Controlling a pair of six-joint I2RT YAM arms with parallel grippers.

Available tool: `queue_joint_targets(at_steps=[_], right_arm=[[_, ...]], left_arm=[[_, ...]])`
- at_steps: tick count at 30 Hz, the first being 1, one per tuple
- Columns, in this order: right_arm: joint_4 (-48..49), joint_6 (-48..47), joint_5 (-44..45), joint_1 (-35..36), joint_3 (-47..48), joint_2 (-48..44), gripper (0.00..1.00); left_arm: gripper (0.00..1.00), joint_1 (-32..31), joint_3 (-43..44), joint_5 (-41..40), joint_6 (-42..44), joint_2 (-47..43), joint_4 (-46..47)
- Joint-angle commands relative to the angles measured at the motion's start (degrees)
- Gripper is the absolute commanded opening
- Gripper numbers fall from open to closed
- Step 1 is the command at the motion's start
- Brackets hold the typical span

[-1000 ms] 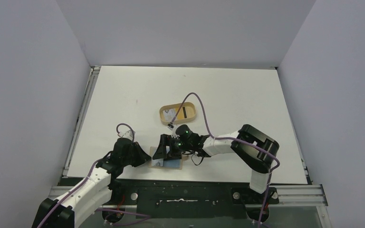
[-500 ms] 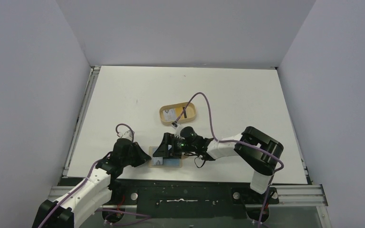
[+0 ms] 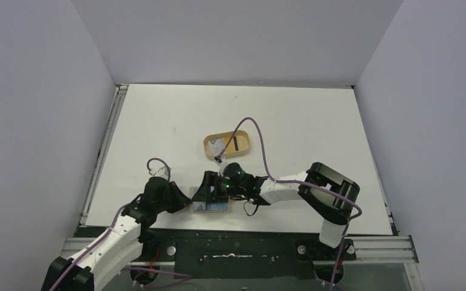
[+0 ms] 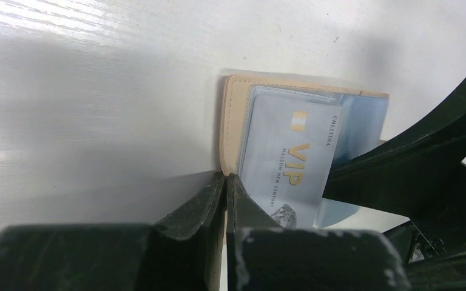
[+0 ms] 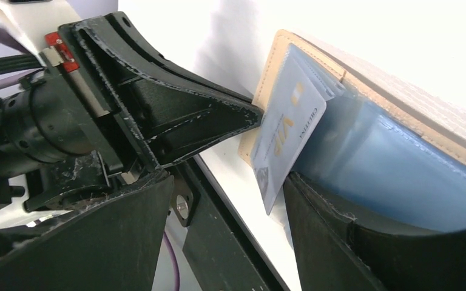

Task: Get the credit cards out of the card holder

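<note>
Credit card [image 4: 288, 163] partly in card holder [image 4: 229, 127]

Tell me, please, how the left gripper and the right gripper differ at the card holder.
The left gripper is shut, its tip against the card holder's tan edge; the right gripper is open, its jaws either side of the jutting pale blue card. Both are black.

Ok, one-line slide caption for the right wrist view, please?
Open right gripper straddles a pale VIP card jutting from the tan card holder; the shut left gripper tip meets the holder's edge.
</note>
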Motion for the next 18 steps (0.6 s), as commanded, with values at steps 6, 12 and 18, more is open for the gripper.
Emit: queue_joint_targets(at_steps=[6,12,18], right_arm=[[-2.31,-0.8,5.11,0.88,3.78,1.82,0.66],[6.57,0.99,3.12,1.44,5.05,4.7,0.66],[22.5,4.76,-0.72,2.21,4.32,7.84,0.62]], left_arm=[[0.0,-0.23,-0.45,-0.69,0.56,-0.24,-1.35],[0.0,-0.23,-0.47,-0.87,0.41,-0.54,-1.51],[0.0,-0.19,-0.54,-1.13,0.39,-1.05,-1.95]])
